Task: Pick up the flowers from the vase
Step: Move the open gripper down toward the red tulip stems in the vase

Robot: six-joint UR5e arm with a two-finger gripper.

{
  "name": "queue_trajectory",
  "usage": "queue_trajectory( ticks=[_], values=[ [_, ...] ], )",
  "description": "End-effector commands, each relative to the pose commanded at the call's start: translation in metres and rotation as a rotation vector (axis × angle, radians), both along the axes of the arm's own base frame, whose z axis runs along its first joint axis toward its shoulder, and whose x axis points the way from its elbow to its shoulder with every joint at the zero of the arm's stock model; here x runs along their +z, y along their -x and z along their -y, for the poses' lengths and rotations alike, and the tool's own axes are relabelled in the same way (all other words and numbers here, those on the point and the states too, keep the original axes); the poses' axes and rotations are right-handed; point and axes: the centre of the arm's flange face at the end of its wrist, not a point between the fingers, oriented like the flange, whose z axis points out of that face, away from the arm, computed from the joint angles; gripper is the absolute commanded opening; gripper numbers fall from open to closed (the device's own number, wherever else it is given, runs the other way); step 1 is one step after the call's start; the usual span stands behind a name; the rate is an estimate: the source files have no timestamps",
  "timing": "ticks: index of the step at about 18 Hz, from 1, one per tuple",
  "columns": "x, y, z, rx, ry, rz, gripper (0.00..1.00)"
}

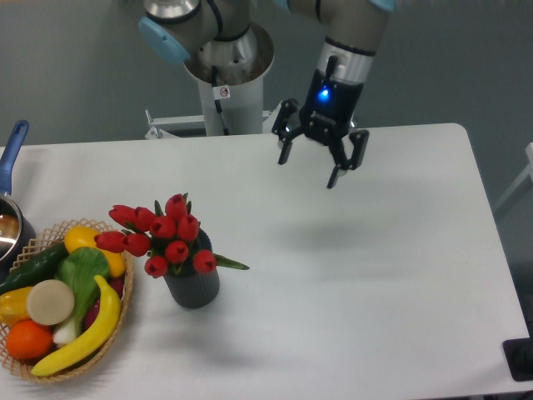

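The flowers (162,236) sit in the vase (192,285) beside the basket (50,242); gripper (309,166) hangs open, well apart. Probably light, floppy buds, so pinching the bunched stems looks safest

Vase (193,287) ribbed, matt; basket (33,247) woven; table (375,275) smooth, matt.

The gripper (319,163) hangs above the white tabletop (375,275), jaws spread and empty, well apart from the red tulips (160,234) standing in the ribbed grey vase (193,287). A woven basket (117,329) of produce sits just beside the vase.
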Motion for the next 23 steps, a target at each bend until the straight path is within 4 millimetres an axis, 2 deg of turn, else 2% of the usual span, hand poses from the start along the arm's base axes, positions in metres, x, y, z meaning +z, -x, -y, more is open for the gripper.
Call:
queue_trajectory(
  ticks=[4,10,13,18,23],
  values=[
    [-0.012,-0.015,-0.025,-0.066,-0.052,0.060,1.00],
    [-0.025,-0.027,-0.045,-0.116,-0.079,0.102,1.00],
    [-0.033,-0.040,-0.061,-0.157,-0.071,0.115,1.00],
    [-0.050,-0.043,-0.083,-0.204,-0.116,0.116,1.00],
    [-0.061,-0.047,-0.093,-0.242,-0.145,0.136,1.00]
  ],
)
